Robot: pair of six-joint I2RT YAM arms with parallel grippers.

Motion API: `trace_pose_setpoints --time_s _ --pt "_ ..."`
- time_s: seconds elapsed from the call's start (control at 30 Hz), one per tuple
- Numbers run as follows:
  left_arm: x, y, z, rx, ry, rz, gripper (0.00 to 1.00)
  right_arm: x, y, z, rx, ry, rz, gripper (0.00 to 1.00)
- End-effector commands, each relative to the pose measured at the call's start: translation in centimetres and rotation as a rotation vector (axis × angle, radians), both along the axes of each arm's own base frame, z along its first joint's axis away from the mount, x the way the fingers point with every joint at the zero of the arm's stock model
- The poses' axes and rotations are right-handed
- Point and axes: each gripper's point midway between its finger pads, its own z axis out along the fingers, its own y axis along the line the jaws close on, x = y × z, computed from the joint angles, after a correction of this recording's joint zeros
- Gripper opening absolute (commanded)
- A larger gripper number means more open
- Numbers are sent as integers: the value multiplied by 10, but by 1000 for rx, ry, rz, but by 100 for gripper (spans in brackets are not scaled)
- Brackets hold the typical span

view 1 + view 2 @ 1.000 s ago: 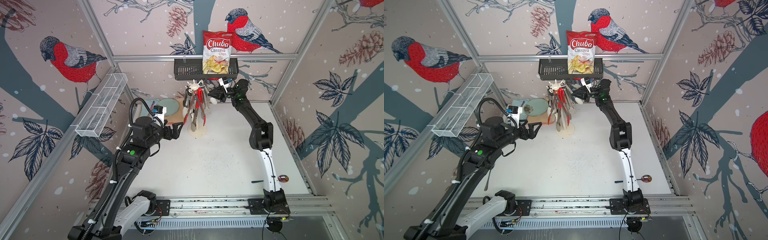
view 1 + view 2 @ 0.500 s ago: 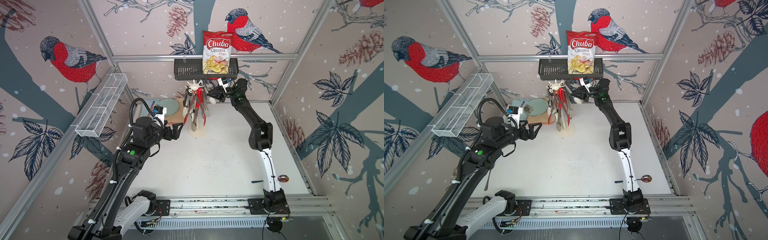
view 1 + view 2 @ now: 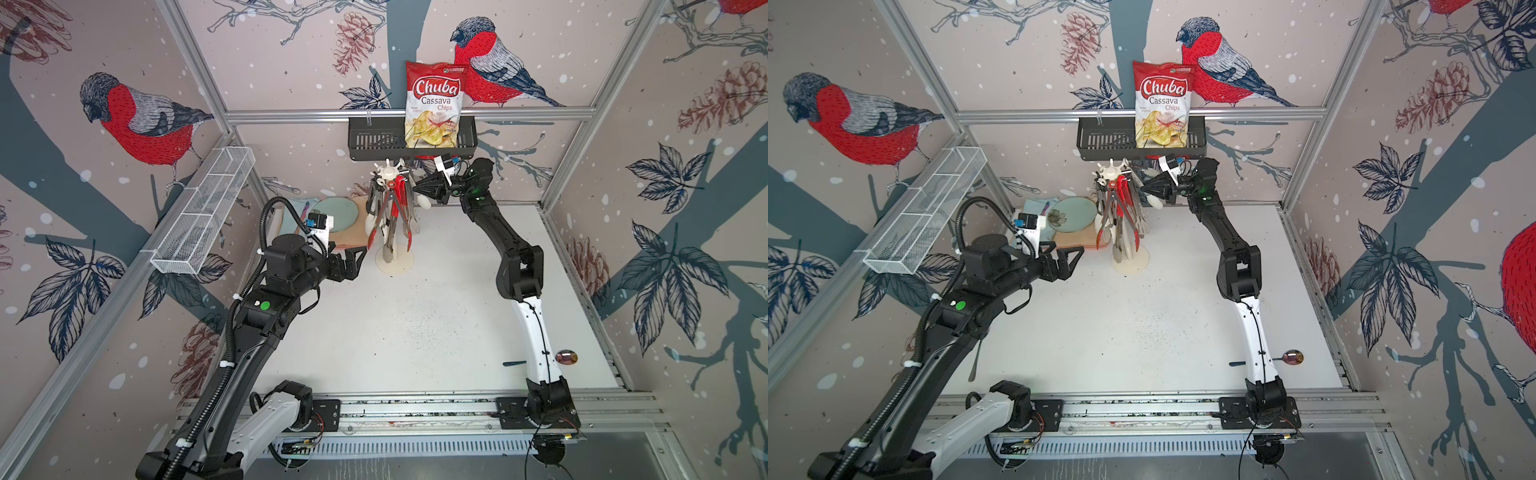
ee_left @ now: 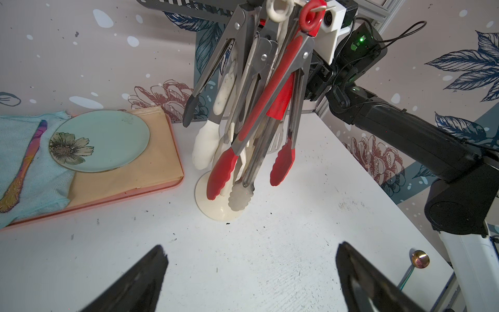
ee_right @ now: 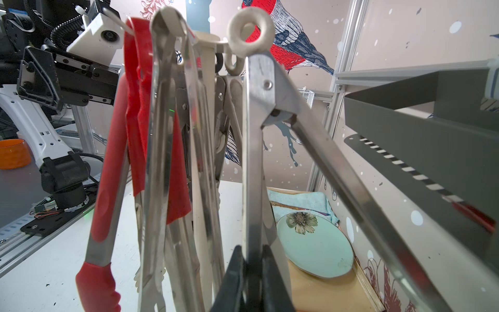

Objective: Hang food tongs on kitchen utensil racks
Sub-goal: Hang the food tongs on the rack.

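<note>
While the right fingers [image 5: 232,281] clamp one steel arm of a white-ringed tongs [image 5: 252,162], its ring sits at a hook.
Left fingers [image 4: 145,278] gape empty, beside the rack [image 3: 405,262], upper middle in both top views. Letting go before the ring seats could drop the tongs, and a sideways tug could tip the crowded rack. Others hang there, with red, white, black or bare tips.

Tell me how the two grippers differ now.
The left gripper has jaws wide open and empty; the right gripper has jaws shut on one arm of the cream-ringed tongs. The left sits beside the utensil rack; the right sits about as high, by its hooks. Both are black and face the rack.
</note>
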Motion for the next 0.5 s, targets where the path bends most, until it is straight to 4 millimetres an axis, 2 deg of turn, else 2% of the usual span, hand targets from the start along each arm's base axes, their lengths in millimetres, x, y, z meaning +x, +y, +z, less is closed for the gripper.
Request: trace_pose_setpoints --time_s 0.0,0.47 --pt "-1 -1 1 4 -11 -9 96 0 3 4 14 -32 -8 0" --pt "-3 0 0 5 -11 -13 96 -2 7 3 15 -36 -2 0"
